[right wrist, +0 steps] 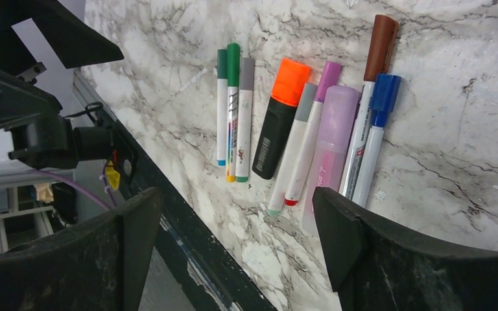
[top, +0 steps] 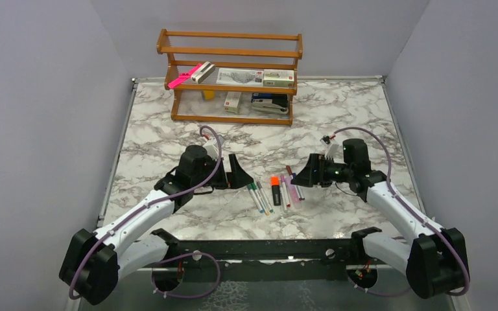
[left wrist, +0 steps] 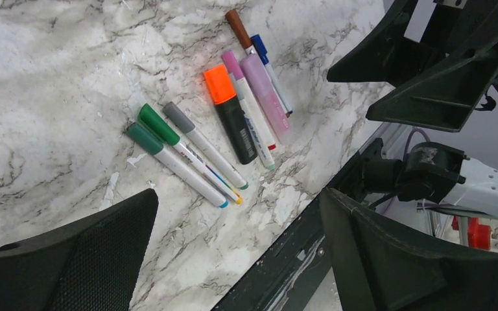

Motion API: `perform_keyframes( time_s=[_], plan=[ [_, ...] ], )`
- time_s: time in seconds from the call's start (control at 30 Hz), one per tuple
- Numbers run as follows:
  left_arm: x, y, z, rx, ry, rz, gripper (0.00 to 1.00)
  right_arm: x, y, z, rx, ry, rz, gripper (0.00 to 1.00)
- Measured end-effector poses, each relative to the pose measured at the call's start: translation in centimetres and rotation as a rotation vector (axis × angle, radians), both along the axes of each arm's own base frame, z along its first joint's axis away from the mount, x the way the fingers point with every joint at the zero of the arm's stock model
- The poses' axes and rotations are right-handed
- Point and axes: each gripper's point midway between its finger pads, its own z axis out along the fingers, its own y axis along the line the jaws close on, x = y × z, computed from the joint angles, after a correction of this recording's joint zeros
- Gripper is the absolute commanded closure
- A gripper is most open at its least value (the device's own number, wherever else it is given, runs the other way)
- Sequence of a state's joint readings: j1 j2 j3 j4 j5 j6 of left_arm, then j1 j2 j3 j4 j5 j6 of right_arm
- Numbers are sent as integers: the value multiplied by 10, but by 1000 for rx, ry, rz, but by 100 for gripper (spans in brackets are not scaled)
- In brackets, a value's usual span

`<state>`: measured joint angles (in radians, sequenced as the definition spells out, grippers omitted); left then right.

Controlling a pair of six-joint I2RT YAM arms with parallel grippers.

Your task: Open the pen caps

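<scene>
Several capped pens lie side by side on the marble table (top: pixel 168 129), between my two grippers. In the left wrist view I see two green caps (left wrist: pixel 157 123), a grey cap (left wrist: pixel 178 117), the orange cap (left wrist: pixel 219 83) of a black highlighter, a lilac cap (left wrist: pixel 232 64), a dark red cap (left wrist: pixel 237 27) and a blue cap (left wrist: pixel 259 46). The right wrist view shows the same row, from green (right wrist: pixel 233 60) through orange (right wrist: pixel 291 81) to blue (right wrist: pixel 384 98). My left gripper (top: pixel 240 175) (left wrist: pixel 237 214) is open and empty left of the row. My right gripper (top: pixel 312 172) (right wrist: pixel 237 207) is open and empty right of it.
A wooden shelf (top: pixel 233 74) stands at the back with small boxes and a long bright-pink item (top: pixel 185 76). A black rail (top: pixel 259 249) runs along the table's near edge. Grey walls close in the left, right and back.
</scene>
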<state>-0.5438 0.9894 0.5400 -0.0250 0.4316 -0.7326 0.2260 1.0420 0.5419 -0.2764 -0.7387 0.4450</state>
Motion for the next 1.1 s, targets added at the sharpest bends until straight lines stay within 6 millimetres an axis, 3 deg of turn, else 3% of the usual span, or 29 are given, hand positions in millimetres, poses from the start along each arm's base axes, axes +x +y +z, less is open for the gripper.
perform_keyframes(
  time_s=[0.2,0.4,0.83,1.1],
  plan=[
    [-6,-7,-27,60,68,12,1,-10,23,-27,-112,48,76,27],
    [-2,-6,-30,74,62,49,1,-17,48,-38,-213,30,134,36],
    [-5,-2,-35,73,70,67,1,-22,68,-67,-334,79,131,44],
    [-10,1,-33,61,58,68,1,-22,70,-70,-355,78,118,50]
  ],
)
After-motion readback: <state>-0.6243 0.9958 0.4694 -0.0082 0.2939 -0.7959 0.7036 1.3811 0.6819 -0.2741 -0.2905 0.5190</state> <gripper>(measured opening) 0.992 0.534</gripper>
